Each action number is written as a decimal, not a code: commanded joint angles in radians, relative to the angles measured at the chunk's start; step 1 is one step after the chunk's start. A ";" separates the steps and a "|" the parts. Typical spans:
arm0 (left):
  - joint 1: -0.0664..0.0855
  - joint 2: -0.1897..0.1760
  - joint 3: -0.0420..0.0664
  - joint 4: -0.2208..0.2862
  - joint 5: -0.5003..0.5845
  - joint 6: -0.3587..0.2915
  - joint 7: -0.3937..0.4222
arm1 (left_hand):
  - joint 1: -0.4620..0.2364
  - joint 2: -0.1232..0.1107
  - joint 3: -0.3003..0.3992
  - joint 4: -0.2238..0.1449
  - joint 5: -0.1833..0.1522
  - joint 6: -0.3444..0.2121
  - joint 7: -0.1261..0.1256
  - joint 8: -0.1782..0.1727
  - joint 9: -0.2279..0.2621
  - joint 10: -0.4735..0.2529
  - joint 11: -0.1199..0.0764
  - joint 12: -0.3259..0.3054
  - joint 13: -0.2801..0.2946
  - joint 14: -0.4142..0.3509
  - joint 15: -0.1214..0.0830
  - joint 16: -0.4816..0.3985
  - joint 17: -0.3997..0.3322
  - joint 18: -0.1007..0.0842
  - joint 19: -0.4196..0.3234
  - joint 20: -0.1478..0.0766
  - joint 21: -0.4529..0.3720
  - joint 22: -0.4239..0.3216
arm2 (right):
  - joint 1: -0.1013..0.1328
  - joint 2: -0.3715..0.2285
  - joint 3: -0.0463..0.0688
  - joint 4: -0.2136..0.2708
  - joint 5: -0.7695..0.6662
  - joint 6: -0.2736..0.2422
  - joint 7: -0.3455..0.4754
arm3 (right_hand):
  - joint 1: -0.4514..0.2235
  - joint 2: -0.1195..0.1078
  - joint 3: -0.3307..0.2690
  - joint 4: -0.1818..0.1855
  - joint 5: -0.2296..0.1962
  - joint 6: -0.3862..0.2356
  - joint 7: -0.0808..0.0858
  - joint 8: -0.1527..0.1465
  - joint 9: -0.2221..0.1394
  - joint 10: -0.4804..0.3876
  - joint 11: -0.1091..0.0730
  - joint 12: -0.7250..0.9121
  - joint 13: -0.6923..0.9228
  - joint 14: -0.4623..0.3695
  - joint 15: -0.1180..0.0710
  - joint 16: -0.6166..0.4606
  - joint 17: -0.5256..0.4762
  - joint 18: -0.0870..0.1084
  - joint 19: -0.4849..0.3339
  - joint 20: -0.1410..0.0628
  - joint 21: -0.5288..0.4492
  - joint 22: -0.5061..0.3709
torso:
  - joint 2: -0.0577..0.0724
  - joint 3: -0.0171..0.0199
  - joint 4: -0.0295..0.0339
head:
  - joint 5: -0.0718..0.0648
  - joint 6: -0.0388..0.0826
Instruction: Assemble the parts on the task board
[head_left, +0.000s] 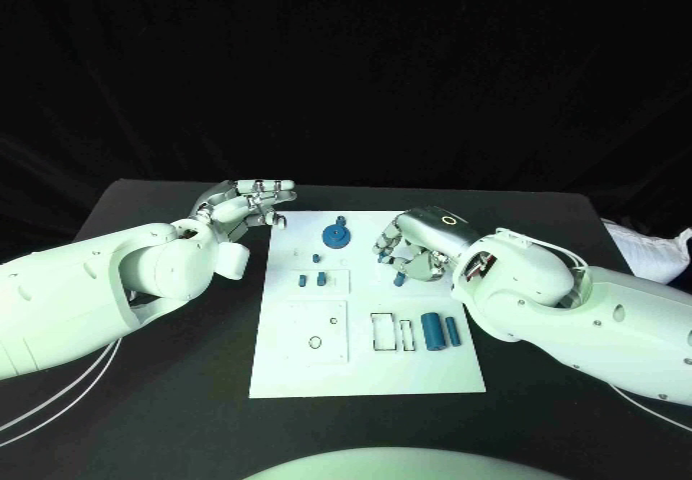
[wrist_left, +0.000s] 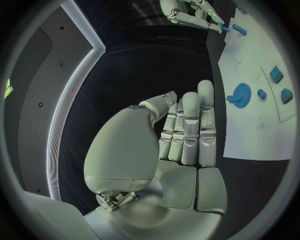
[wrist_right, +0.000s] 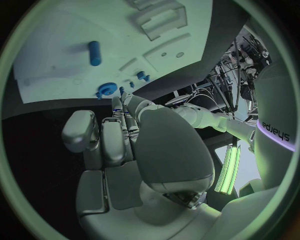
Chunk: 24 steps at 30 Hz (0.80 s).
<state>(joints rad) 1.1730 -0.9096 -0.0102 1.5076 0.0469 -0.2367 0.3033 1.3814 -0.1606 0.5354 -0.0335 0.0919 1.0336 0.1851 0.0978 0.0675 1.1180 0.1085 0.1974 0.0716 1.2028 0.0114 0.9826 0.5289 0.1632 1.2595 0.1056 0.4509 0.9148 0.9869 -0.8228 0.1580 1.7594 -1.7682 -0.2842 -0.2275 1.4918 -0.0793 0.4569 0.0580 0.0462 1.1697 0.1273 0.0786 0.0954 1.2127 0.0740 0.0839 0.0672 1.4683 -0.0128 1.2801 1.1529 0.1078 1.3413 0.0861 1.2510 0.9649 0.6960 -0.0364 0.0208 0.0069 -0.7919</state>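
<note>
White board lies flat in the middle of the black tabletop. Toward its near right sit two blue cylinders beside an empty rectangular frame, so most fitting looks undone. Two small blue pegs stand in the middle block. Further back the right hand curls over the board's right edge; whether it grasps anything I cannot tell (a blue tip peeks between fingers). A blue gear rests near the far edge. By the far left corner, the left hand hovers, fingers released, holding nothing.

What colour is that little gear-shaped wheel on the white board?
Blue. The gear-shaped wheel shows best in the left wrist view.
</note>
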 joint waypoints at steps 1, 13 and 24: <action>0.000 0.004 0.000 0.002 0.000 0.021 0.007 | 0.007 0.006 -0.007 0.000 0.001 -0.006 -0.002 0.002 -0.001 -0.009 0.000 0.005 -0.001 -0.005 0.002 -0.004 -0.001 0.017 -0.007 -0.001 -0.005 -0.001 | -0.019 0.023 -0.007 0.029 0.009 -0.008 0.028 | -0.010 0.002 0.006 0.000 0.007 0.003 0.002 0.002 0.001 0.013 -0.009 -0.005 0.001 0.037 -0.007 -0.004 -0.001 0.003 0.005 -0.001 0.005 0.000 | -0.001 -0.0008 0.0005 | 0.018 -0.004; -0.001 0.009 0.000 0.010 0.000 0.025 0.007 | 0.007 0.006 -0.008 0.000 0.001 -0.008 -0.001 0.001 -0.001 -0.010 0.000 0.005 -0.001 -0.006 0.003 -0.004 -0.002 0.017 -0.007 -0.001 -0.006 -0.001 | -0.078 0.103 -0.047 -0.005 0.002 0.039 0.051 | -0.012 0.002 0.012 -0.005 0.008 0.001 0.004 -0.001 0.001 0.013 -0.008 -0.009 0.000 0.037 -0.006 -0.004 -0.004 0.004 0.003 -0.001 0.003 -0.003 | 0.001 -0.0017 0.0010 | 0.039 -0.008; -0.001 0.010 0.000 0.016 0.000 0.028 0.007 | 0.007 0.006 -0.008 0.000 0.001 -0.008 -0.001 0.001 -0.001 -0.010 0.000 0.005 -0.001 -0.006 0.003 -0.004 -0.002 0.017 -0.007 -0.001 -0.006 -0.001 | -0.095 0.135 -0.060 -0.042 -0.029 0.058 0.047 | -0.012 0.002 0.012 -0.006 0.008 0.000 0.005 -0.001 0.001 0.012 -0.007 -0.009 0.000 0.037 -0.006 -0.004 -0.004 0.004 0.003 -0.001 0.004 -0.003 | 0.002 -0.0007 0.0002 | 0.045 -0.013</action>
<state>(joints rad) 1.1719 -0.9019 -0.0102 1.5199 0.0469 -0.2291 0.3035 1.3814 -0.1606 0.5354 -0.0335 0.0919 1.0337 0.1849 0.0978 0.0676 1.1144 0.1120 0.1974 0.0716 1.2028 0.0115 0.9826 0.5281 0.1632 1.2595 0.1056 0.4510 0.9149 0.8938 -0.6910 0.0987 1.7206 -1.7672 -0.2508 -0.1882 1.4826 -0.0807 0.4626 0.0523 0.0501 1.1695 0.1272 0.0757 0.0947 1.2161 0.0705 0.0763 0.0667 1.4683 -0.0127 1.2801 1.1506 0.1077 1.3412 0.0861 1.2509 0.9629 0.6967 -0.0383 0.0204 0.0511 -0.8034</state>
